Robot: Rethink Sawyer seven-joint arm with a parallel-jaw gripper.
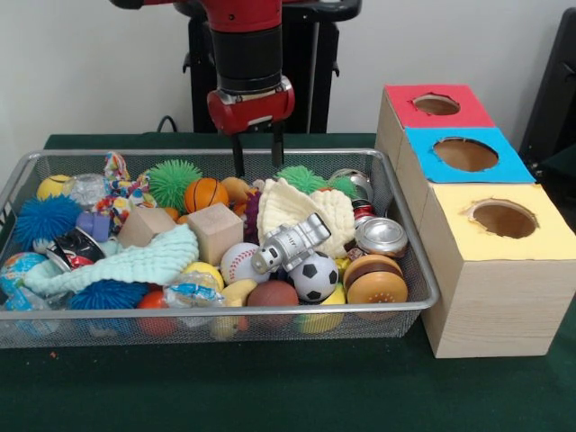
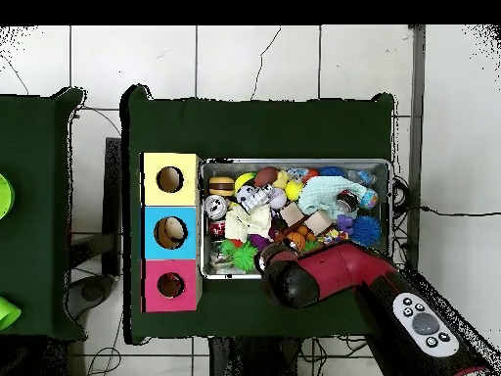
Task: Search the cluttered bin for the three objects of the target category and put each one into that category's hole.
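So the pincer [image 1: 257, 149] was hanging over the far rim of the cluttered bin [image 1: 423, 270], around 12 o'clock of the pile in the front view. Its two black fingers [image 1: 238, 155] stood apart with nothing between them, tips right about at the rim, just above the toys. From overhead the red arm [image 2: 333, 274] covered that edge of the bin, so no extra info there.

Right under the pincer sat a mini basketball [image 1: 205, 193] and a green spiky ball [image 1: 173, 182], neither of which is what we're after, I think. At 3 o'clock of those was a cream knit cloth [image 1: 310, 211] with a little silver robot toy [image 1: 290, 244] lying on it.

As for the three objects: a pale yellow curved squishy [image 1: 236, 293], banana-ish, lay at the near rim, about 6 o'clock of the pile, half buried beside a brown ball [image 1: 272, 295]. I couldn't find a striped orange one for sure, and the third was anybody's guess.

The boxes stood at 3 o'clock of the bin: red hole [image 1: 436, 104], blue hole [image 1: 465, 154], yellow hole [image 1: 503, 218]. Overhead, something pale seemed to sit in the blue one, but I couldn't tell what. My read: barely started, most or all still to dig out.
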